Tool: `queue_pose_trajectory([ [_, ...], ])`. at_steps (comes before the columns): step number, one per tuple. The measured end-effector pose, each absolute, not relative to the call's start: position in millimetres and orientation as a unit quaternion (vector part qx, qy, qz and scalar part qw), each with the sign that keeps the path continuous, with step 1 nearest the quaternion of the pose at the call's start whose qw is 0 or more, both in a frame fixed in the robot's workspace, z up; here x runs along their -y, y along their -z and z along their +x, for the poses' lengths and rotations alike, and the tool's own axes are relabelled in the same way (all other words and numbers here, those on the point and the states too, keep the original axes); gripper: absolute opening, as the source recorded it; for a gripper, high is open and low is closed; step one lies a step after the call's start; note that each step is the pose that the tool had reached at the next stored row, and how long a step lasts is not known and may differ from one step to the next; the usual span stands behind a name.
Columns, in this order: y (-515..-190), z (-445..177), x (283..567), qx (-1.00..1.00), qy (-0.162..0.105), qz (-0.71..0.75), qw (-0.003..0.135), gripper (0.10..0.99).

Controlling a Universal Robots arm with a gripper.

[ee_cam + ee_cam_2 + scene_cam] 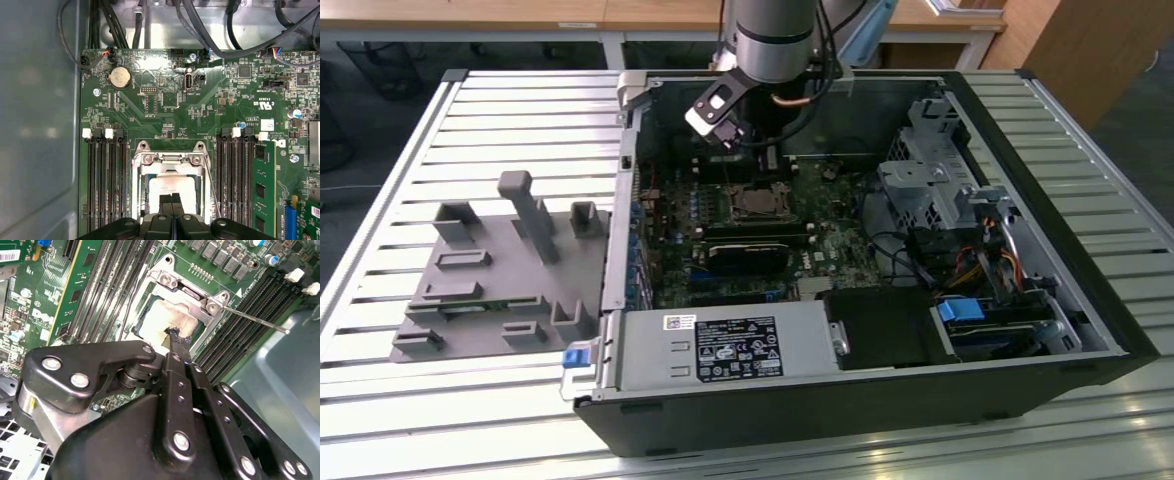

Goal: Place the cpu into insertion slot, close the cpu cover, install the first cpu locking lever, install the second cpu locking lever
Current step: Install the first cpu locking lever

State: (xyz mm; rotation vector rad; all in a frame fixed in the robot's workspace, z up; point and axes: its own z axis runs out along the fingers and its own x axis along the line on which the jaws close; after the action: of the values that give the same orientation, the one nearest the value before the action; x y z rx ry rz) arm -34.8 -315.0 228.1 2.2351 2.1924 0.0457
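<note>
Gripper (175,340) pinched shut, two fingers together, nothing between them; tips sit over the cpu (160,317), contact cannot be told. One cpu, pale metal top up, lies flat in the insertion slot (758,205) on the motherboard. One cpu cover (170,159) lies down around it, the window framing the chip. One locking lever (212,187), a thin silver rod, runs just beside the cover and in the second wrist view sticks out free past the socket. Beyond: one green memory module (262,185), one coin cell (120,77). One open computer case (1067,300) on the slatted table (400,130); one grey fixture (494,270) to the exterior view's left.
</note>
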Motion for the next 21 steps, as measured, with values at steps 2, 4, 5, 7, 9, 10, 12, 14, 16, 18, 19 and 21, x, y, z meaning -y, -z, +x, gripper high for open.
queue_pose_trajectory([
  [2, -231.1, -34.8, 315.1, -0.700, -0.015, 0.714, 0.005, 0.106],
  [4, -234.5, -34.8, 315.1, -0.700, -0.015, 0.714, 0.005, 0.106],
  [5, -236.2, -34.8, 315.1, -0.700, -0.014, 0.714, 0.005, 0.106],
  [7, -239.7, -34.8, 315.0, -0.700, -0.015, 0.714, 0.005, 0.106],
  [9, -243.3, -34.8, 315.0, -0.700, -0.015, 0.714, 0.005, 0.106],
  [10, -245.1, -34.8, 315.1, -0.700, -0.015, 0.714, 0.005, 0.106],
  [12, -248.8, -34.8, 315.0, -0.700, -0.015, 0.714, 0.005, 0.106],
  [14, -252.1, -34.8, 315.0, -0.700, -0.015, 0.714, 0.005, 0.106],
  [16, -253.7, -34.8, 315.1, -0.700, -0.015, 0.714, 0.005, 0.106],
  [18, -253.7, -34.8, 315.0, -0.701, -0.015, 0.713, 0.005, 0.106],
  [19, -253.7, -34.8, 315.0, -0.704, -0.015, 0.710, 0.005, 0.106],
  [21, -253.7, -34.8, 315.1, -0.714, -0.015, 0.700, 0.005, 0.106],
])
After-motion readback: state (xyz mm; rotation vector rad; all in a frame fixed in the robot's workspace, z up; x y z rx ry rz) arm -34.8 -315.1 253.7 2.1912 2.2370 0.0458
